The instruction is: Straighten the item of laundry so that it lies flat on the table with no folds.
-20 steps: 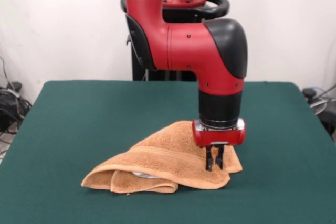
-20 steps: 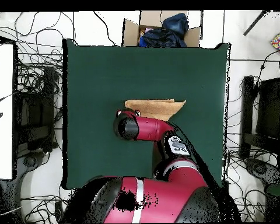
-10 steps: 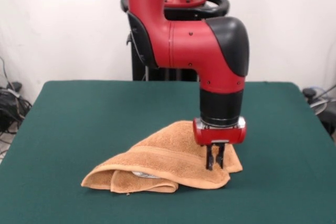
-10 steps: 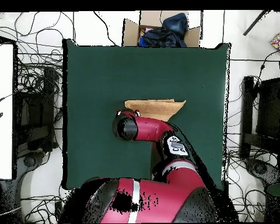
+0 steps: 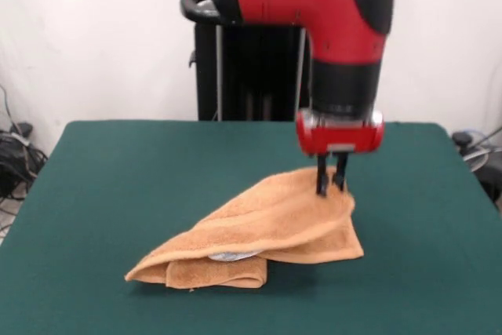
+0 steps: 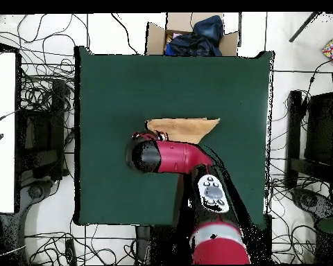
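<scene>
The orange-tan towel [image 5: 259,229] lies folded and bunched near the middle of the green table [image 5: 118,170]. Its right corner is pulled up into a peak. My gripper [image 5: 329,190] is shut on that raised corner and holds it above the table, while the towel's left end rests folded on the felt with a white tag peeking out. In the overhead view the towel [image 6: 186,128] shows as a tan wedge on the table [image 6: 127,83]. My arm's head [image 6: 145,154] covers the gripper there.
The black pedestal [image 5: 251,76] stands behind the table's far edge. A cardboard box with dark cloth [image 6: 190,38] sits beyond the table's opposite edge. Cables lie on the floor around the table.
The gripper has risen, lifting the towel's right corner off the table. The arm's wrist has swung higher.
</scene>
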You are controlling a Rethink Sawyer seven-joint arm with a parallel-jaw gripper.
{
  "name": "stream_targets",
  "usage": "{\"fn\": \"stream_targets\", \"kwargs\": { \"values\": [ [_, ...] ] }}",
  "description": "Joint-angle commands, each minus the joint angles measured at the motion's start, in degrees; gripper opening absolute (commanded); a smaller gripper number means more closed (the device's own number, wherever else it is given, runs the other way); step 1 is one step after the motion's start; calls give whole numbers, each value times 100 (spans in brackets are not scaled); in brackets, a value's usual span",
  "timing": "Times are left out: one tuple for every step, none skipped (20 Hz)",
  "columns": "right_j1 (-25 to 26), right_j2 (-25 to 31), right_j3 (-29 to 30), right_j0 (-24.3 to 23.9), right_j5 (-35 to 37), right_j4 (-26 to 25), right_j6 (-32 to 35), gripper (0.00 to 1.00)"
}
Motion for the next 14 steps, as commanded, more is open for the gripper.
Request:
{"fn": "stream_targets", "kwargs": {
  "values": [
    [-1594, 52, 351, 158, 1898, 389, 651, 0],
    [-1696, -21, 276, 234, 2006, 319, 633, 0],
    [-1795, -76, 220, 298, 2050, 249, 634, 0],
    [-1886, -83, 189, 327, 2146, 234, 653, 0],
    [-1948, -83, 149, 349, 2292, 238, 680, 0],
    [-2048, -90, 122, 378, 2423, 252, 718, 0],
    [-2148, -96, 96, 407, 2555, 265, 755, 0],
    [-2248, -108, 33, 442, 2735, 268, 788, 0],
    [-2349, -119, -30, 477, 2915, 271, 820, 0],
    [-2442, -132, -98, 520, 3112, 270, 862, 0],
    [-2519, -134, -147, 549, 3246, 290, 916, 0],
    [-2583, -149, -240, 601, 3377, 261, 963, 0],
    [-2628, -152, -359, 648, 3532, 240, 1017, 0],
    [-2658, -150, -482, 699, 3732, 229, 1076, 0]
  ]
}}
